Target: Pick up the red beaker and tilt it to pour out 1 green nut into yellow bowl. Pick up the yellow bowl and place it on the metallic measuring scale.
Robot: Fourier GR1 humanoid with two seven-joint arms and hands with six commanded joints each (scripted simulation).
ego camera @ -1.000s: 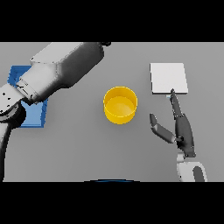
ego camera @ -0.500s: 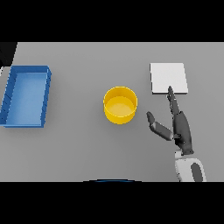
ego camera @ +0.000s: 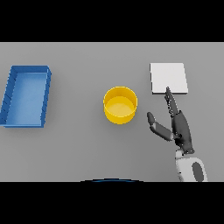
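Note:
A yellow bowl (ego camera: 120, 104) stands upright near the middle of the table; I cannot make out anything inside it. To its right and a little farther back lies the flat pale square measuring scale (ego camera: 169, 78). My right hand (ego camera: 180, 127) is to the right of the bowl and just in front of the scale, open, its fingers straight and pointing toward the scale, its thumb spread toward the bowl. It touches neither. No red beaker shows anywhere. My left hand is out of view.
A blue rectangular tray (ego camera: 26, 96) sits at the table's left side, with nothing visible inside it.
My left arm, which reached over the blue tray one second ago, has withdrawn out of view. The right hand has edged slightly left. The bowl and scale have not moved.

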